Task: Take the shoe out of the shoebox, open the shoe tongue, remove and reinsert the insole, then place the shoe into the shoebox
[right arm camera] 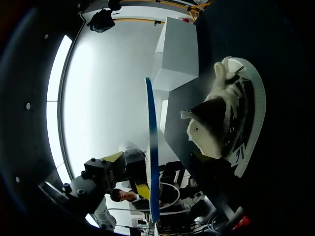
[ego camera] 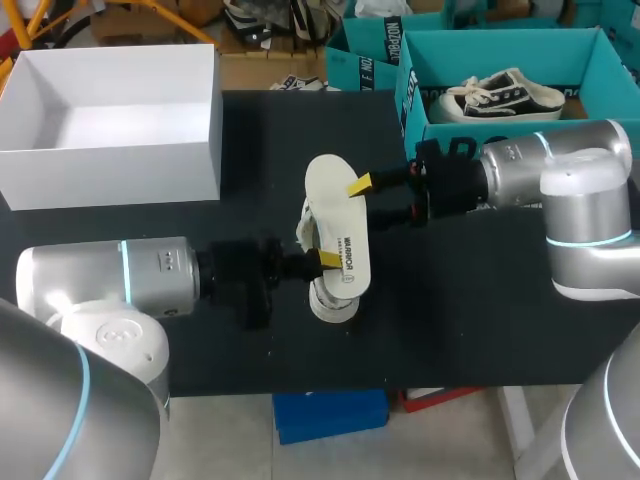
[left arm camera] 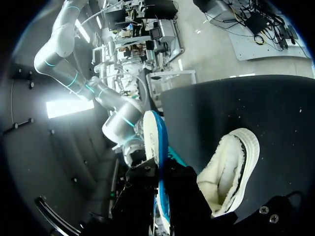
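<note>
- The insole point(ego camera: 332, 195) point(left arm camera: 156, 142) point(right arm camera: 150, 147) is held in the air over the middle of the black tabletop point(ego camera: 480, 300) point(left arm camera: 246, 103). It lies roughly flat, with its cream face up and its blue underside down.
- The left pincer point(ego camera: 325, 262) point(left arm camera: 160, 196) comes in from the left and is closed on the insole's near end, the one with dark print. One yellow tip rests on the top face. In the left wrist view the insole's edge runs between the dark fingers.
- The right pincer point(ego camera: 365, 200) comes in from the right and grips the far end of the insole. Its yellow-tipped finger lies on top and the other finger passes underneath.
- The shoe point(ego camera: 325, 302) point(left arm camera: 231, 167) point(right arm camera: 226, 123) stands on its sole on the tabletop, right under the insole and mostly covered by it in the head view.
- It is black and white with a fleecy lining showing at the opening. Both wrist views show a gap between shoe and insole, so they do not touch.
- The white shoebox point(ego camera: 110, 175) point(right arm camera: 179, 54) sits open at the tabletop's far left corner, well apart from the shoe and both pincers.
</note>
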`<state>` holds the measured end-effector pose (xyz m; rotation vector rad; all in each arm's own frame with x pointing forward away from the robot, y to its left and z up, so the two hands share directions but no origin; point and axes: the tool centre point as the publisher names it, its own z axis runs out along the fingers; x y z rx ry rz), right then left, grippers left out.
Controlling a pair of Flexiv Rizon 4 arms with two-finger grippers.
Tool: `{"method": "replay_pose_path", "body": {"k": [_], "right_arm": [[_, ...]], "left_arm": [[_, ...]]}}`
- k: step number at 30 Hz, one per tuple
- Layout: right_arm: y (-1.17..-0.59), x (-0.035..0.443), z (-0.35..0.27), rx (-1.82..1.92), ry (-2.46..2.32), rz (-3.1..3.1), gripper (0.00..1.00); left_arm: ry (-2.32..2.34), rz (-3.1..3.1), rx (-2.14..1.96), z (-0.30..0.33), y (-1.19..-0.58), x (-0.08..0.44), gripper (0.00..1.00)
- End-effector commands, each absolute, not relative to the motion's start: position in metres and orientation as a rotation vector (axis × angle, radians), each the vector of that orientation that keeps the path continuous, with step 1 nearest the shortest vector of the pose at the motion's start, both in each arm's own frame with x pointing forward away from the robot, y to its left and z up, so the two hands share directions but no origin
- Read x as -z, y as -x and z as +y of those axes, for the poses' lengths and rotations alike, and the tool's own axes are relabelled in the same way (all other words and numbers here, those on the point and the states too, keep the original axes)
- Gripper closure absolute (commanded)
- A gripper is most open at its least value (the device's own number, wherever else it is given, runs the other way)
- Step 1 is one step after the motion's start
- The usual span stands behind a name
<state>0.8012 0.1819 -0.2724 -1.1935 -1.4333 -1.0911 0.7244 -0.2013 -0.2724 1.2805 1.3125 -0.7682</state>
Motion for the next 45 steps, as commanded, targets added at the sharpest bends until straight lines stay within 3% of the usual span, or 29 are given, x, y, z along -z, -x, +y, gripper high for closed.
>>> {"method": "replay_pose_path", "body": {"k": [1,2,6,8,12,14,18,21,45], "right_arm": [[-0.8,0.2756,0.1885,1.085,1.189,-1.432,0.28],[-0.7992,0.2758,0.1892,1.084,1.188,-1.433,0.34],[-0.7973,0.2755,0.1895,1.078,1.188,-1.435,0.36],[-0.797,0.274,0.1882,1.079,1.19,-1.438,0.53],[-0.7971,0.272,0.1875,1.076,1.192,-1.445,0.6],[-0.7975,0.2713,0.1874,1.073,1.193,-1.449,0.75],[-0.7991,0.2706,0.1866,1.068,1.194,-1.455,0.81],[-0.8011,0.2695,0.1864,1.064,1.193,-1.459,0.99],[-0.8034,0.2704,0.187,1.052,1.187,-1.463,1.0]], "left_arm": [[-1.281,1.315,0.764,-0.2008,-0.7232,0.2717,1.0],[-1.281,1.315,0.764,-0.2008,-0.7232,0.2717,1.0],[-1.281,1.315,0.764,-0.2008,-0.7232,0.2717,1.0],[-1.281,1.315,0.764,-0.2008,-0.7232,0.2717,1.0],[-1.281,1.315,0.764,-0.2008,-0.7232,0.2717,1.0],[-1.281,1.315,0.764,-0.2008,-0.7232,0.2717,1.0],[-1.281,1.315,0.764,-0.2008,-0.7232,0.2717,1.0],[-1.281,1.315,0.764,-0.2008,-0.7232,0.2717,1.0],[-1.281,1.315,0.764,-0.2008,-0.7232,0.2717,1.0]]}}
